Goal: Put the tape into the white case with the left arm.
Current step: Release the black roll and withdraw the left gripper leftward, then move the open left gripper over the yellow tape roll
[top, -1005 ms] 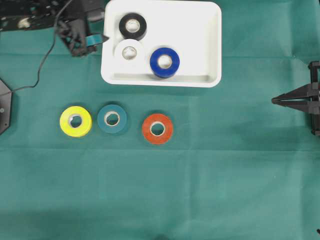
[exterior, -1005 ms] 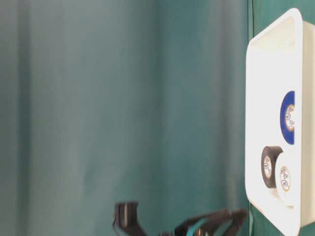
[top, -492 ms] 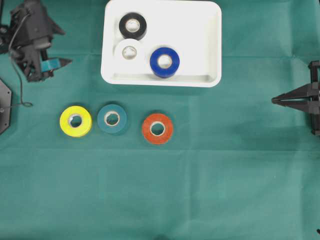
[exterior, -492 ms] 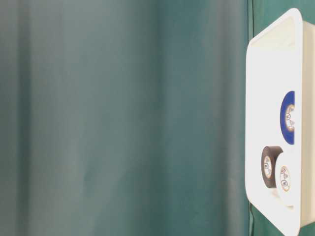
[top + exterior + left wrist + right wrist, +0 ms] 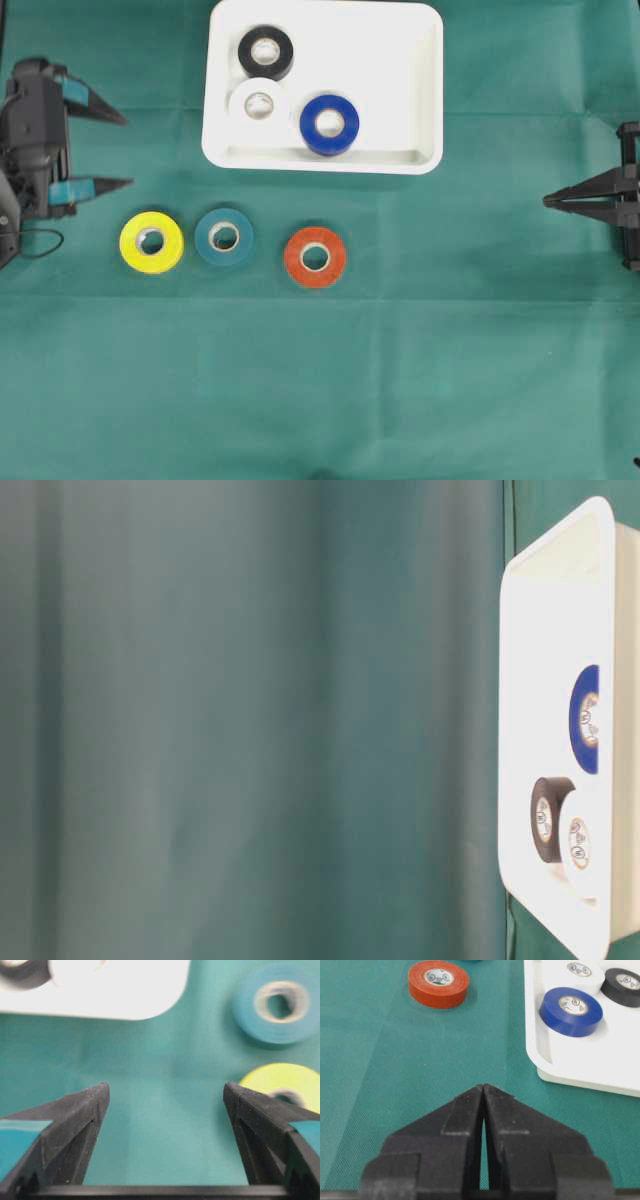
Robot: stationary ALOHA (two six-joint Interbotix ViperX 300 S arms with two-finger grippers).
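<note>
The white case (image 5: 320,160) lies at the back of the table with a black (image 5: 266,52), a white (image 5: 259,103) and a blue tape roll (image 5: 330,124) inside. On the cloth in front lie a yellow tape (image 5: 151,243), a teal tape (image 5: 224,237) and an orange-red tape (image 5: 315,257). My left gripper (image 5: 127,151) hangs open at the far left, above and left of the yellow roll, with nothing between its fingers. In the left wrist view the left gripper (image 5: 166,1090) faces bare cloth, the yellow tape (image 5: 280,1080) by its right finger. My right gripper (image 5: 548,201) is shut and empty at the right edge.
Green cloth covers the whole table. In the table-level view only the case (image 5: 520,730) shows at the right. In the right wrist view the case's near rim (image 5: 580,1077) lies ahead to the right and the orange-red roll (image 5: 438,983) ahead to the left.
My left gripper has swung away from the case's left side to the far left and toward the yellow roll, open all the while. The rolls and right arm have not moved.
</note>
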